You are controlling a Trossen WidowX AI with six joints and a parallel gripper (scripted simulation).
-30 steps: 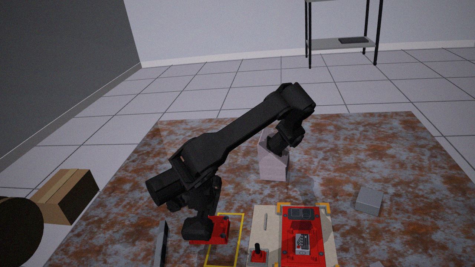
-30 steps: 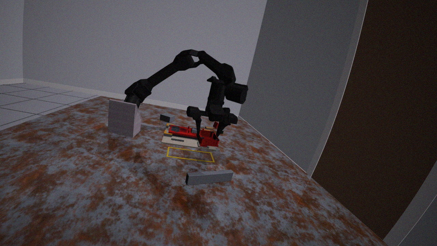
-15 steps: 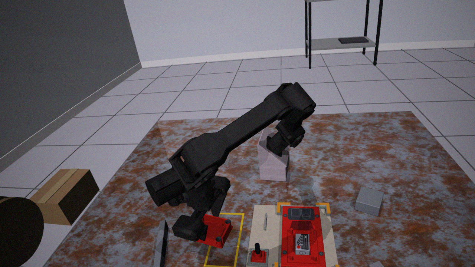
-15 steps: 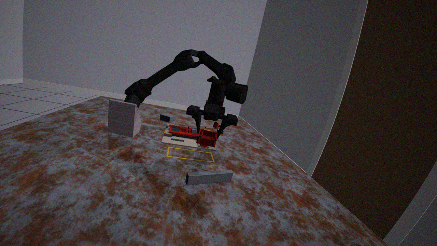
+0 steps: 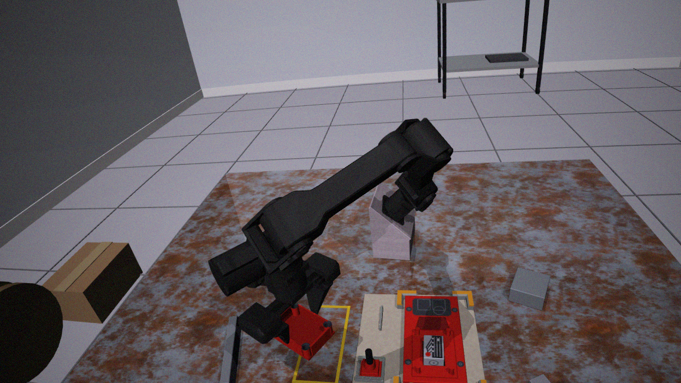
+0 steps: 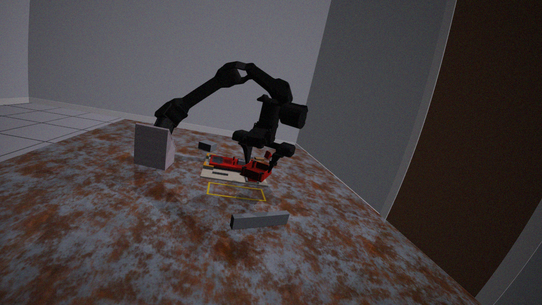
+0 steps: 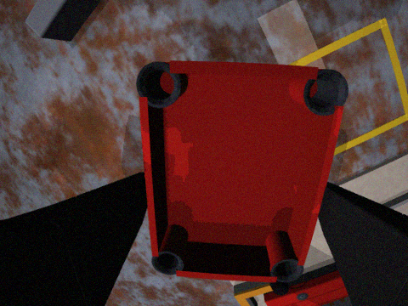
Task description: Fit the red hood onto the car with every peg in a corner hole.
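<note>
The red hood [image 5: 312, 333] [image 6: 253, 173] [image 7: 255, 149] is in the air with its hollow underside and dark corner bosses facing up toward the wrist camera. My gripper [image 5: 299, 324] [image 6: 259, 166] [image 7: 233, 187] is shut on the hood, one finger on each long side. The hood is left of the car in the top view and looks tilted there. The red chassis [image 5: 410, 328] [image 6: 225, 162] sits in the jig [image 5: 390, 342] [image 6: 212, 175]. The engine block [image 5: 433, 350] is on its deck with short red pegs around it. The chassis's near end is cut off in the top view.
A yellow outline [image 5: 343, 345] [image 6: 234, 185] marks the table beside the jig. A grey bar [image 5: 229, 352] [image 6: 261, 220] [image 7: 64, 19] lies beyond it. A red piece with a black handle [image 5: 370, 366] stands at the jig's left. A grey block [image 5: 529, 288] [image 6: 207, 145] is right of the jig.
</note>
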